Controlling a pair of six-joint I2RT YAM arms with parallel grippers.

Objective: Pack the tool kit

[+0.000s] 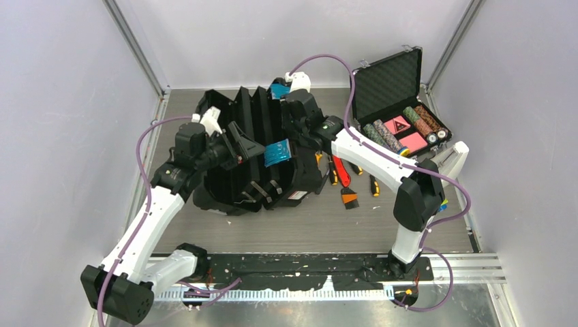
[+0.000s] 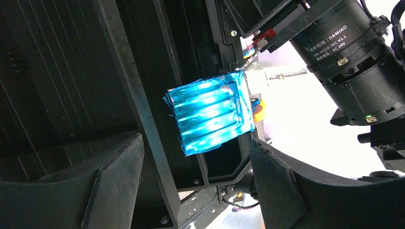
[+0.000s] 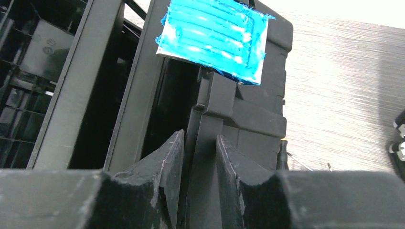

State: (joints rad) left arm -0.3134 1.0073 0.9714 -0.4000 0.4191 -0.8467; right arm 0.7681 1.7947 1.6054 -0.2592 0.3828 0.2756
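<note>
step: steadying open toolbox (image 1: 252, 150) | left pincer (image 2: 196, 141) apart at blue latch (image 2: 210, 117) | right pincer (image 3: 199, 139) clamped on toolbox rim | next: load tools (image 1: 343, 174) lying right on desk (image 1: 327, 228)

I operate in a robot lab cell: plain panels (image 1: 61, 102) on aluminium posts (image 1: 135, 48) enclose the worktop (image 1: 327, 225). Two arms (image 1: 146, 218) are bolted to its edge, with cables (image 1: 141, 139) exposed.

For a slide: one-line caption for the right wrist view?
The right gripper pinches a rib of the toolbox near its blue latch.
</note>
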